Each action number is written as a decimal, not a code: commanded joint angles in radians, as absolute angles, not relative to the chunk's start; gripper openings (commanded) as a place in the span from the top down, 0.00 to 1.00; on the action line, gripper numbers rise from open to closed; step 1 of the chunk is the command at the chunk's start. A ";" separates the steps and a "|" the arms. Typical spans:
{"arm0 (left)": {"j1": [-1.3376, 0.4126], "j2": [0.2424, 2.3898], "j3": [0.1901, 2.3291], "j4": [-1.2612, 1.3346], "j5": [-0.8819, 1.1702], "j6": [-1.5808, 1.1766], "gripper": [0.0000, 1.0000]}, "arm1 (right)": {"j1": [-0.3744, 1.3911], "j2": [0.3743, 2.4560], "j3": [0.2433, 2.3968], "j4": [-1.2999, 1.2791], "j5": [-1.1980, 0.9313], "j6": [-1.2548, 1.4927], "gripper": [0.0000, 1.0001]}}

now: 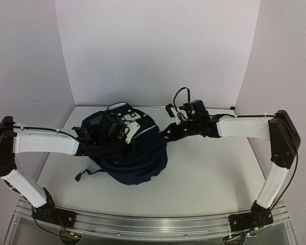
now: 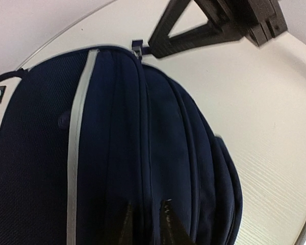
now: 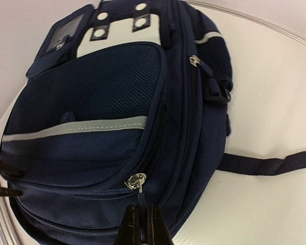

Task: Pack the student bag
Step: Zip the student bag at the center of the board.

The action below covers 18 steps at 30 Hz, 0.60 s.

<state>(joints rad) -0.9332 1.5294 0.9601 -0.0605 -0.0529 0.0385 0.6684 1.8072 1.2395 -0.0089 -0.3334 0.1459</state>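
The right gripper (image 3: pixel 143 212) pinched the bag's (image 3: pixel 92 97) zipper pull (image 3: pixel 138 193), likely to slide it; the left gripper (image 2: pixel 147 206), barely parted, steadied the bag, grip unclear.

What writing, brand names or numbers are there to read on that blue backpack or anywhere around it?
None readable. The student bag shows only a plain white patch; whatever sits in its small clear label window is too blurred to read.

Left claw (image 2: pixel 147 206), tips slightly parted, over the student bag (image 2: pixel 107 127) seam
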 commanded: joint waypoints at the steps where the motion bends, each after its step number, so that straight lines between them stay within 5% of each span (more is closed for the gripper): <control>1: -0.946 1.636 1.113 -0.077 -0.051 0.047 0.72 | 0.595 1.781 1.215 0.047 -0.241 0.146 1.00; 13: -0.948 1.892 1.408 -0.023 -0.034 0.148 0.18 | 0.604 1.714 1.134 0.079 -0.233 0.173 1.00; 18: -0.948 1.987 1.511 -0.028 -0.118 0.169 0.12 | 0.605 1.690 1.108 0.089 -0.233 0.181 1.00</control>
<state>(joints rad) -0.9463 1.9254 1.4052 -0.0500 -0.0497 0.1354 0.6050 1.7599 1.1248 0.0600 -0.2523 0.1630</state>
